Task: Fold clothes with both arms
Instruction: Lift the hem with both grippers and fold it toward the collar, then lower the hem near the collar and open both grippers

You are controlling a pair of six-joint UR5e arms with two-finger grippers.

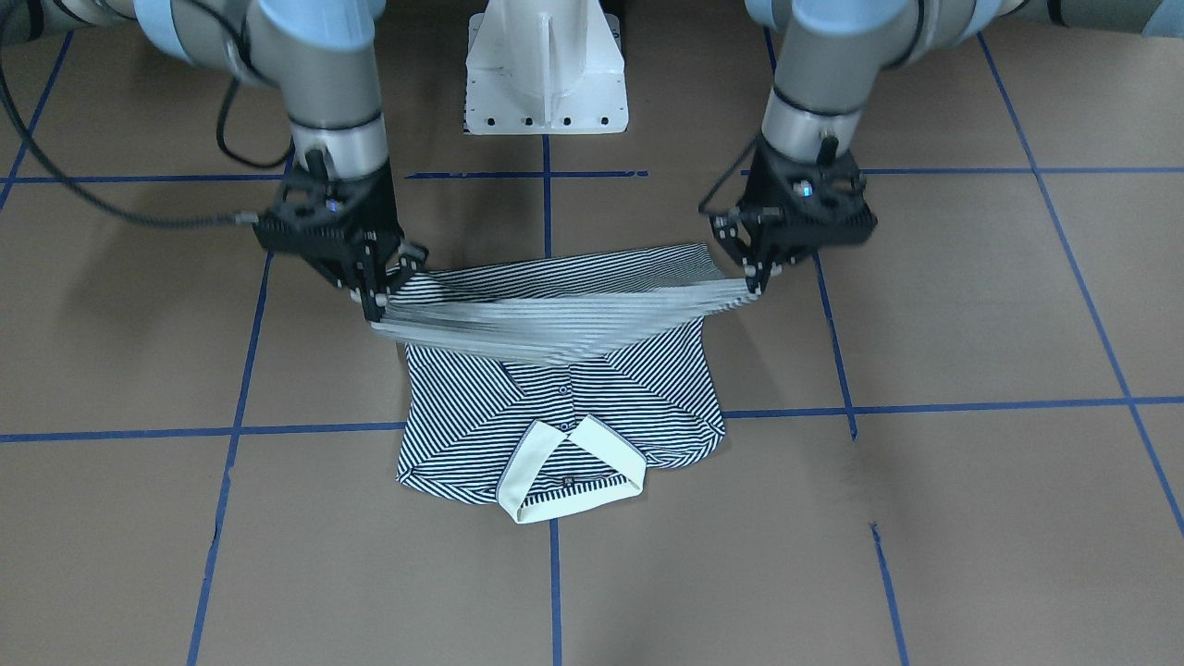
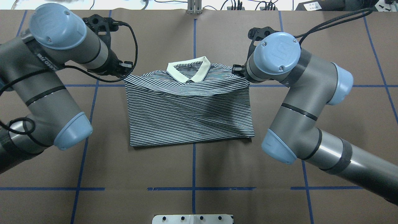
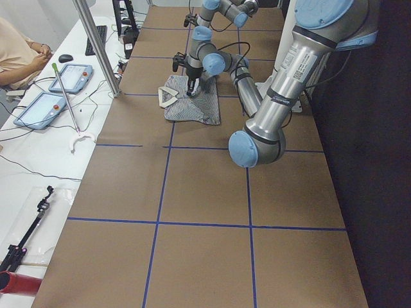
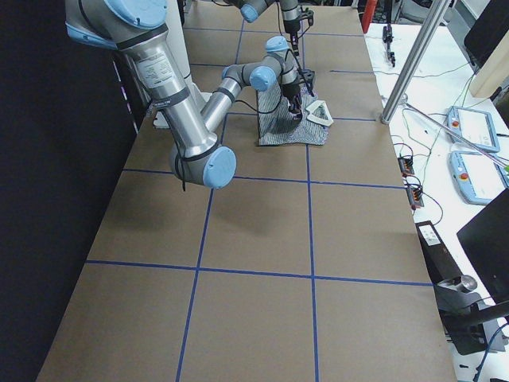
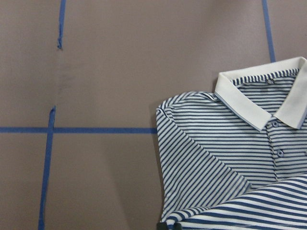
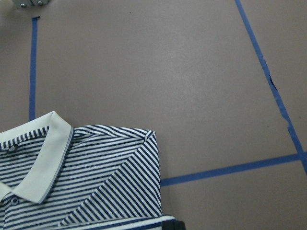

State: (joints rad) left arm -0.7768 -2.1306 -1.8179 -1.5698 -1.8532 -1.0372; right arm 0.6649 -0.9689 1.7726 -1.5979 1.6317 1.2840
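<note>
Striped hem (image 1: 555, 319) of the polo shirt (image 1: 462, 416) spans crosswise between left gripper (image 1: 757, 277) and right gripper (image 1: 375, 301), each pinched onto a corner; the collar (image 1: 606, 447) lies beyond, roughly equidistant from both.

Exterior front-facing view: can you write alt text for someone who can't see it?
The left gripper and right gripper each pinch an end of the striped polo shirt, holding one edge taut above the rest, flat on the table, white collar nearest the camera.

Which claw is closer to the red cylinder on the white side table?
Left. The left claw pinches a lifted corner of the polo shirt on the side nearer the red cylinder. The right claw pinches the opposite corner, farther from it.
</note>
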